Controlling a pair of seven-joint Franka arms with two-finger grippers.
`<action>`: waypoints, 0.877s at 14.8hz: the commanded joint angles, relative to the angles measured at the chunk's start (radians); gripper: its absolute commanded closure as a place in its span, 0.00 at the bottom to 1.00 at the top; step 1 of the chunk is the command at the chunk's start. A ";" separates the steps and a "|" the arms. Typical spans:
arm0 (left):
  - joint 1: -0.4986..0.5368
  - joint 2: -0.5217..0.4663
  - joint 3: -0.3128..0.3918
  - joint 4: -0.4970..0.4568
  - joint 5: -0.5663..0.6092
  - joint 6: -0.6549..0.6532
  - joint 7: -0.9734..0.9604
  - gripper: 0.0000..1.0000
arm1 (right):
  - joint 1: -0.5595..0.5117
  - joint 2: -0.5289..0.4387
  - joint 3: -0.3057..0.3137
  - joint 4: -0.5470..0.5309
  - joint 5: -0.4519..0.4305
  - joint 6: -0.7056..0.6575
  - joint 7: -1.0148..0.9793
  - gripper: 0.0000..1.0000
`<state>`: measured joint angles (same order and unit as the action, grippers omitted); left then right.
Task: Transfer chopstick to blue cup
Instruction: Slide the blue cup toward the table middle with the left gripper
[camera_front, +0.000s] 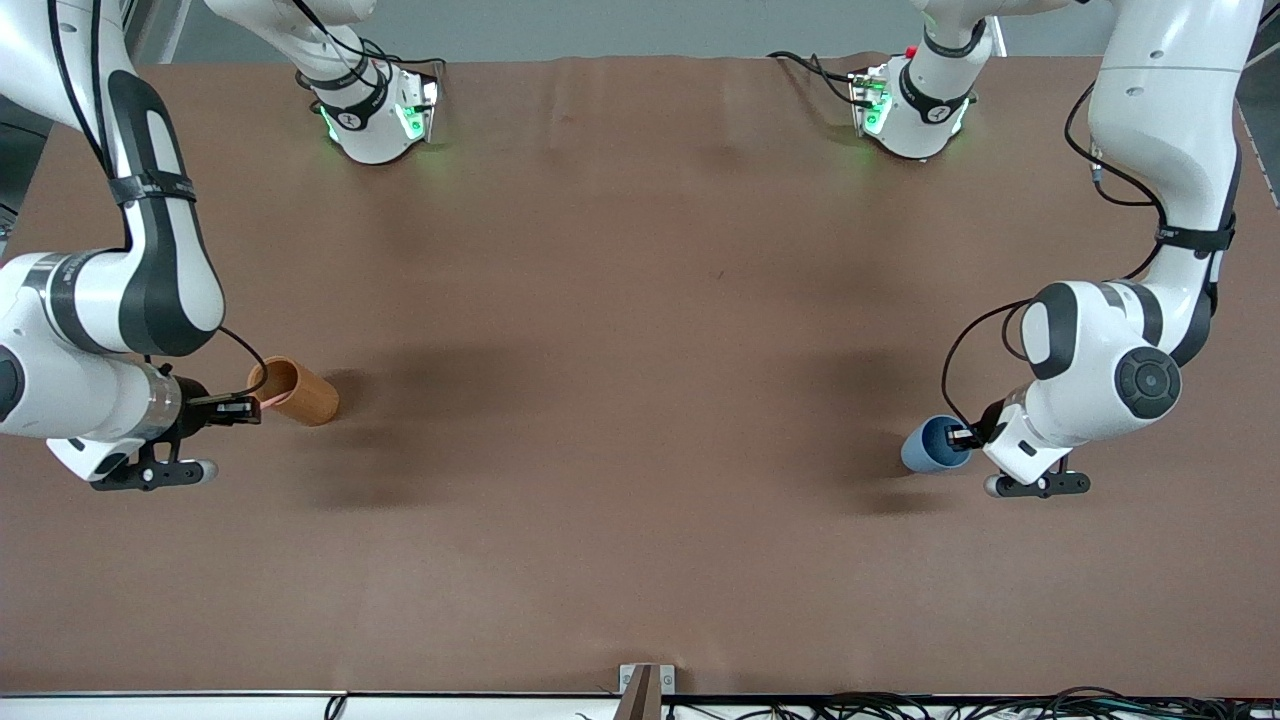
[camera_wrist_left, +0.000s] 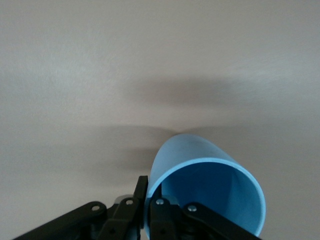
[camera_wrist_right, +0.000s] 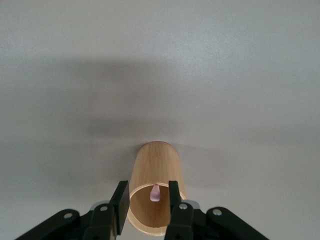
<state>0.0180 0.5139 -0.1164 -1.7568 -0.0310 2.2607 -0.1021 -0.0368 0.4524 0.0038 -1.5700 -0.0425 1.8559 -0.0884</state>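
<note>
The blue cup stands toward the left arm's end of the table. My left gripper is shut on its rim. In the left wrist view one finger is outside the blue cup's wall and the other is inside, at my left gripper. The chopstick sits in a brown wooden cup toward the right arm's end. My right gripper is well above that cup's rim. In the right wrist view the chopstick's pink tip shows between the open fingers of my right gripper, touching neither.
The brown wooden cup rests on the brown table cover. Both arm bases stand along the table's edge farthest from the front camera. A small bracket sits at the table's nearest edge.
</note>
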 joint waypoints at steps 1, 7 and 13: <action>-0.009 -0.090 -0.074 0.014 0.037 -0.075 -0.144 1.00 | -0.008 -0.015 0.007 -0.022 -0.020 0.002 0.015 0.67; -0.081 -0.049 -0.314 0.109 0.121 -0.133 -0.701 1.00 | -0.011 -0.015 0.005 -0.016 -0.022 0.000 0.035 0.97; -0.260 0.096 -0.382 0.195 0.266 -0.133 -1.069 1.00 | -0.011 -0.092 0.005 0.008 -0.020 -0.003 0.036 0.98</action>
<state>-0.2000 0.5326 -0.4964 -1.6458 0.1934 2.1448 -1.0983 -0.0407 0.4274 -0.0001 -1.5444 -0.0446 1.8578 -0.0702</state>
